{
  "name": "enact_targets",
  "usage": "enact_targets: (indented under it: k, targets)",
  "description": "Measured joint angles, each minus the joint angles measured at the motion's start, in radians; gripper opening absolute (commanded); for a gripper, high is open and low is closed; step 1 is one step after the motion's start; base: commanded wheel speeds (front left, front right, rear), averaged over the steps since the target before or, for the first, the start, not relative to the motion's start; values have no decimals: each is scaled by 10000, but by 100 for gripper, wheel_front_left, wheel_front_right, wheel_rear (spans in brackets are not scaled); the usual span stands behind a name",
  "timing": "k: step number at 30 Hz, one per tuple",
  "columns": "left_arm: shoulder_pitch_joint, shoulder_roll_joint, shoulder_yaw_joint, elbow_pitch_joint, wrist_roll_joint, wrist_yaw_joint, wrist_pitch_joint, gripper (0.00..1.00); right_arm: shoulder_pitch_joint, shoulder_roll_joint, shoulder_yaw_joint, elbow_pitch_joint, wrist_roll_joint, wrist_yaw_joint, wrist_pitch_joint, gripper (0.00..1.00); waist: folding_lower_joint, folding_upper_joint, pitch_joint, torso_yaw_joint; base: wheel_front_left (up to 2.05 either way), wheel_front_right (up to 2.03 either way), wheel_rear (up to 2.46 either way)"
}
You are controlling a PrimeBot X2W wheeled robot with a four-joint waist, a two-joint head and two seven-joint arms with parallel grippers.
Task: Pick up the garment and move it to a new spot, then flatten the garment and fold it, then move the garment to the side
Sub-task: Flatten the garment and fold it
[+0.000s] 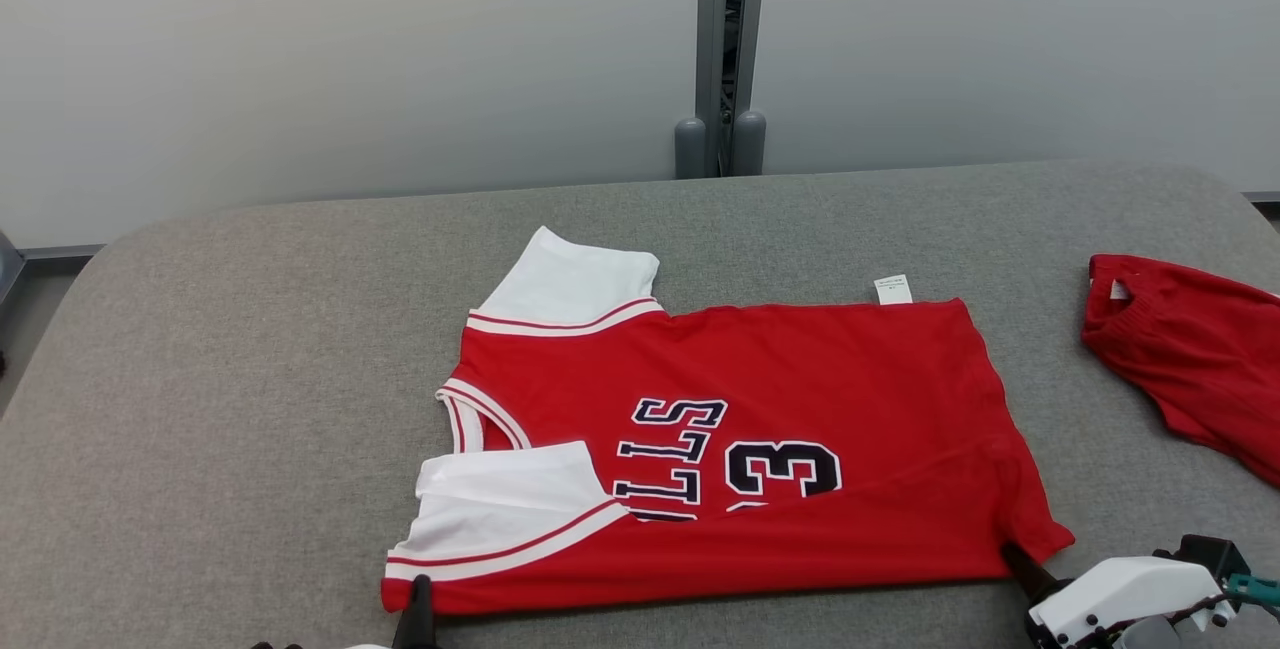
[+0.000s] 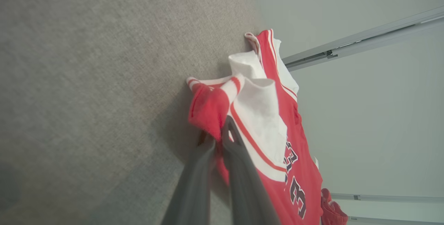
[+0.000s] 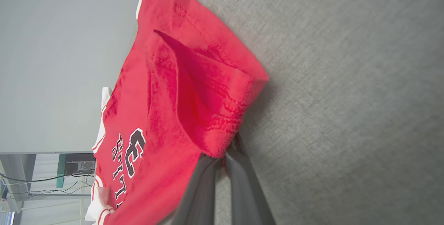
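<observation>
Pinching the red jersey [image 1: 800,369] lying mid-frame on the grey table [image 1: 230,379], left gripper [image 1: 418,601] is closed on its lower-left shoulder corner and right gripper [image 1: 1015,557] on its lower-right hem corner, likely so both ends move together for an even fold.

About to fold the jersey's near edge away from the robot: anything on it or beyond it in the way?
Nothing visible lies on the jersey or on the table beyond it. The red shorts lie apart at the right, blocking only a move that way.
</observation>
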Motion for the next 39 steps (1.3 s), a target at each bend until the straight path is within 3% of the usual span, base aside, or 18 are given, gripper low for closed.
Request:
enact_targets:
  k: [7,8,9,11,26,28,32,39]
  targets:
    - [34,-17,123,-65,8,23,4,0,-12,-84,-73,-6,0,2,-50,0,0,-1,-9,-17,0,0,0]
    - [50,-21,134,-69,13,23,4,0,-13,-92,-82,-8,0,2,-59,5,0,0,-6,-17,0,0,0]
    - [61,-23,140,-71,13,25,6,0,-15,-105,-92,-12,-2,2,-96,29,-1,0,-2,-13,0,0,0]
    - [80,-31,140,-79,15,58,6,0,-19,-119,-109,-21,-4,2,-150,100,0,0,6,-5,0,0,0]
    - [94,15,125,23,31,201,-10,0,-80,-414,-422,71,0,-2,-414,100,0,0,97,25,0,0,0]
    - [93,21,94,48,36,222,-12,100,-80,-426,-433,69,0,-2,-456,100,0,0,93,23,0,0,0]
    - [93,23,180,56,378,274,-12,100,-81,-502,-489,36,-2,-2,-558,100,0,0,53,23,0,0,0]
    - [174,29,1047,-777,2038,449,-29,100,-131,-750,-587,-199,-176,-2,-955,100,0,0,-60,40,0,0,0]
